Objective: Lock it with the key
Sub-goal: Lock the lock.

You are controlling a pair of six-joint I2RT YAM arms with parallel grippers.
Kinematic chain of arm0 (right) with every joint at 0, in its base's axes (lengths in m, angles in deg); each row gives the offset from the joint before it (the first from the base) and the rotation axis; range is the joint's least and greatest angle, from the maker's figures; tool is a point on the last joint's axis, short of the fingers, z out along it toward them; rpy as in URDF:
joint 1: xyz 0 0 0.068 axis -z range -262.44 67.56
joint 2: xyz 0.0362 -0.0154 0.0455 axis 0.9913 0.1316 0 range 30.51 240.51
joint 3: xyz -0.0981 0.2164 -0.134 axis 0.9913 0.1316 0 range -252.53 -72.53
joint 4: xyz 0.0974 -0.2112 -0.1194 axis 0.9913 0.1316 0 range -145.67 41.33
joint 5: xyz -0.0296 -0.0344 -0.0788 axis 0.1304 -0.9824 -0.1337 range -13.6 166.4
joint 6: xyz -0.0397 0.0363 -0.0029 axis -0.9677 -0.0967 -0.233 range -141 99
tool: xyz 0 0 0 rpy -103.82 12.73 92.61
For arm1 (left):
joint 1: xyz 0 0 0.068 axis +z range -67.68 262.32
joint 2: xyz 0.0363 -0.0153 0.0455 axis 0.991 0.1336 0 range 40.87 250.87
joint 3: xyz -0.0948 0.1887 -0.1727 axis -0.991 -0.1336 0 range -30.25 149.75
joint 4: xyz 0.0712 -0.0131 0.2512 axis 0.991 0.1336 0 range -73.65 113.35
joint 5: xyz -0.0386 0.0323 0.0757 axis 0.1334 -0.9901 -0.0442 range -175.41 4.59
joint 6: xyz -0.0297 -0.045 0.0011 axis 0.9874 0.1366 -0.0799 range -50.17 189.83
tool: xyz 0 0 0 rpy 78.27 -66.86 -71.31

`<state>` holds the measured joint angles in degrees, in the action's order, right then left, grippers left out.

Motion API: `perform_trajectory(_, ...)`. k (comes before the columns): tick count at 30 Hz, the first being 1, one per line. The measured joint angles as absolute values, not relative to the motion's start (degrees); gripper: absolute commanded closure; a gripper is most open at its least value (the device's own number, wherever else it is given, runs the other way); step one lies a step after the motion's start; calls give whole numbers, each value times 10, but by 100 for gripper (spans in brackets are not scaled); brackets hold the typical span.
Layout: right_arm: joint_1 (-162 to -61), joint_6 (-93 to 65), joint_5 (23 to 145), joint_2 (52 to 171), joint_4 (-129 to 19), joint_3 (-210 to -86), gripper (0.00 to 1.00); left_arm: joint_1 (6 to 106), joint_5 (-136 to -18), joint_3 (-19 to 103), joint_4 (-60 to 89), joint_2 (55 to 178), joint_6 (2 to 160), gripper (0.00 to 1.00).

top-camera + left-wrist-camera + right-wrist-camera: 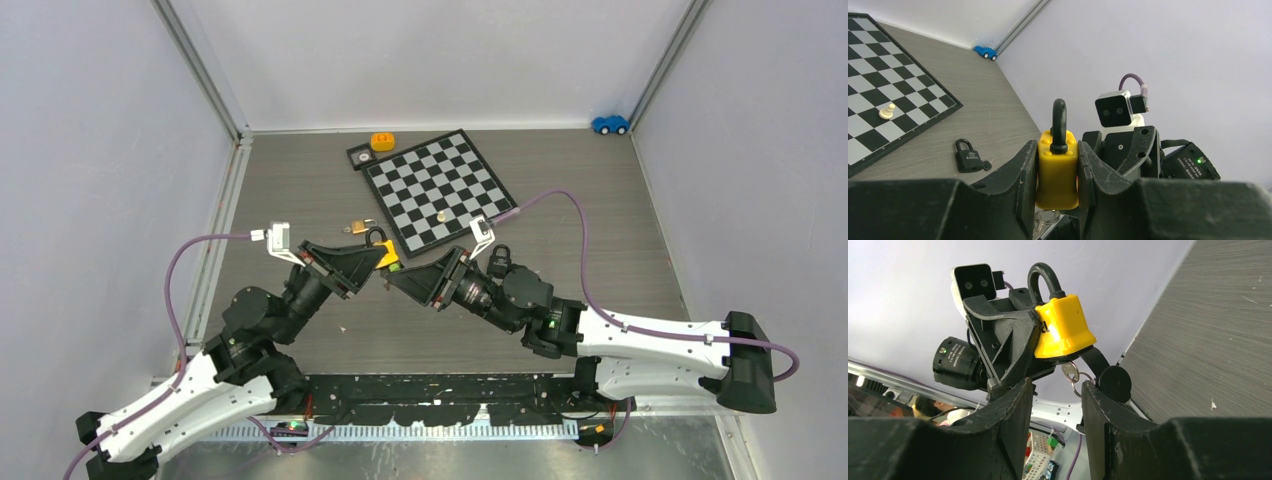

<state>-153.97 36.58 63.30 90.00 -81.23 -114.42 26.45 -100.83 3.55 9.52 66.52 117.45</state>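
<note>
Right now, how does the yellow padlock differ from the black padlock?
The yellow padlock is clamped in the left claw, above the table; the black padlock lies flat on the table, held by nothing. The first has a yellow body, the second a black one. Both have a dark shackle.

- The yellow padlock (1057, 175) has a bright yellow body and a black shackle.
- The key (1069, 371) is silvery, and so is its ring.
- The small padlock (968, 156) is black all over, with pale lettering.
- The padlock (357, 226) left of the board is brass-gold.
- The chessboard (437, 190) has black and pale grey checks and a black border. Its pawn (887, 110) is cream.
- The toy car (609, 124), far right, is blue.
- The table (600, 220) is grey wood-grain.
- My arms (650, 340) are white and black, with purple cables.
</note>
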Motion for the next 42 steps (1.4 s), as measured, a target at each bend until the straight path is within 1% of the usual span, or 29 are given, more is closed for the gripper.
perform_trajectory(13,-1540,337,609,901,-792,-1148,55,265,-1008,36,95,668,1175,100)
perform_trajectory(17,-1540,331,604,907,-792,-1150,58,266,-1008,36,95,668,1175,100)
perform_trajectory(28,-1541,320,600,928,-807,-1151,61,266,-1007,36,84,667,1184,100)
perform_trajectory(34,-1541,314,605,928,-817,-1151,67,266,-1006,36,83,666,1190,100)
perform_trajectory(42,-1541,307,616,928,-834,-1151,80,266,-1006,36,78,665,1192,100)
